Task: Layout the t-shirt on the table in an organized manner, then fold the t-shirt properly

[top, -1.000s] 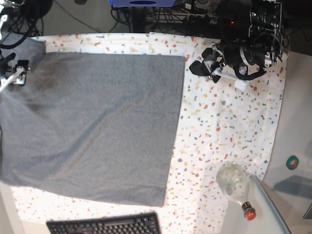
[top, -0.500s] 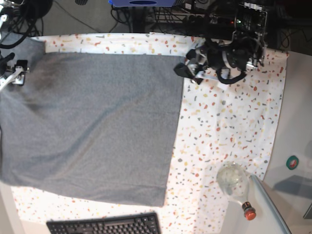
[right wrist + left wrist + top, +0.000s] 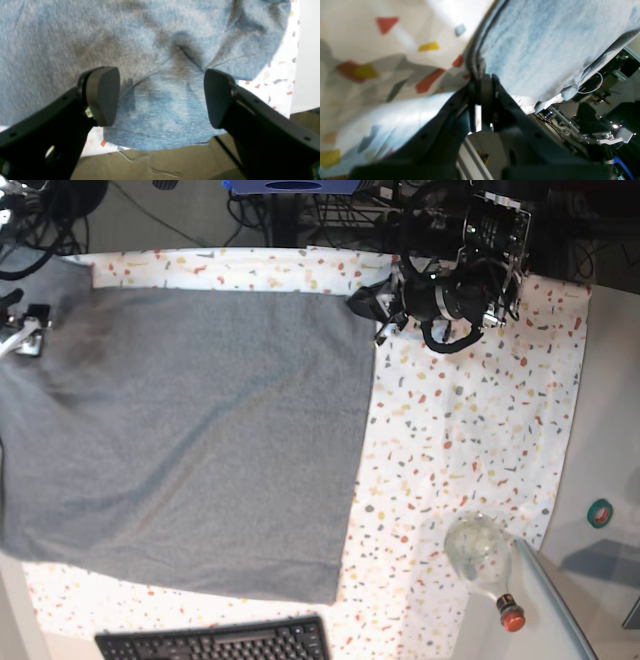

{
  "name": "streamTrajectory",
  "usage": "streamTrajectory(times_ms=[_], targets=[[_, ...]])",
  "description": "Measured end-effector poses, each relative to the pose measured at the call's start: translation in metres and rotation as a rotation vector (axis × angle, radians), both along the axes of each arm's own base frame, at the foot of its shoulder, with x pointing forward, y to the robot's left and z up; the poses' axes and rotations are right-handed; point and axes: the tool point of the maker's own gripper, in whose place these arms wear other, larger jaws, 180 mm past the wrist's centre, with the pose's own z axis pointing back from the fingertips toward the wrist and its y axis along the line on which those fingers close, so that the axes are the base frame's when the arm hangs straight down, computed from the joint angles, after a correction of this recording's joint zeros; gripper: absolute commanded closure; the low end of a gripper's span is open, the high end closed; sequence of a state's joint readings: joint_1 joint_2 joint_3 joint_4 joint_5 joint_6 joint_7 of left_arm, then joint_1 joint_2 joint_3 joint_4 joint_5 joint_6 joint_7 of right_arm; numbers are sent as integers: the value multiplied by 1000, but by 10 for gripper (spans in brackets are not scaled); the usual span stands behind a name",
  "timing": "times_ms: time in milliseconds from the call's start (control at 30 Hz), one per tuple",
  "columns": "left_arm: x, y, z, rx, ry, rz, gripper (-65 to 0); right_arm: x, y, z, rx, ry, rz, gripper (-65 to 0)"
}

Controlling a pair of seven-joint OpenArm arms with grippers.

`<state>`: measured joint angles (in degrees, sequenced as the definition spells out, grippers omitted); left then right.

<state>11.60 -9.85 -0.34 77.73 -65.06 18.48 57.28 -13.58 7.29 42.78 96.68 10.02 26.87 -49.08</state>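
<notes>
Left wrist: left gripper was clamped on the hem edge of the t-shirt. Jaws stood together with only a thin lip of cloth between the tips; the grey panel ran away up and to the right of them, the speckled table to their left. Risk as I judged it: the bite looked shallow and right at the seam, so a pull could slip the hem out. Couldn't tell whether the table cover was pinched in too; if so, it would drag along.

Right wrist: right gripper stood wide open, nothing held. A sleeve-like flap of the shirt lay between and beyond the pads, creased just ahead of the jaws, its end hanging past the table edge below them. Risk: closing there could grab a bunched fold rather than a single edge and lock the wrinkle in.

Base: shirt was spread mostly flat, the left jaws at its far hem corner. Right gripper's jaws weren't clear here. Risk: one-sided tension from that corner would skew the whole panel.
</notes>
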Motion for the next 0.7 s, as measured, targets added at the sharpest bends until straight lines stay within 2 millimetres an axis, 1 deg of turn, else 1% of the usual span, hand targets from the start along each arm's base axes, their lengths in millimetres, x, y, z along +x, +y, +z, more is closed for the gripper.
streamTrajectory(times_ms=[100, 167, 200, 333, 400, 467, 533, 600, 700], targets=[[-1, 0, -1, -13, 11, 8, 0, -13, -34, 9, 2, -57, -182, -495], [-3, 0, -2, -14, 15, 9, 0, -27, -52, 6, 16, -68, -273, -495], [-3, 0, -2, -15, 12, 6, 0, -33, -56, 0, 28, -56, -298, -495], [-7, 3, -5, -25, 31, 20, 0, -63, -66, -33, 82, 61, -321, -495], [-7, 7, -5, -18, 31, 14, 0, -71, -71, -48, 103, 84, -334, -495], [-6, 9, -4, -6, 23, 6, 0, -71, -79, -55, 99, 51, -345, -495], [-4, 7, -2, -3, 15, 0, 0, -73, -82, -60, 109, 48, -353, -495], [-4, 8, -2, -2, 14, 3, 0, -76, -83, -66, 124, 64, -360, -495], [-4, 9, -2, 1, 13, 4, 0, -71, -80, -76, 140, 102, -329, -495]])
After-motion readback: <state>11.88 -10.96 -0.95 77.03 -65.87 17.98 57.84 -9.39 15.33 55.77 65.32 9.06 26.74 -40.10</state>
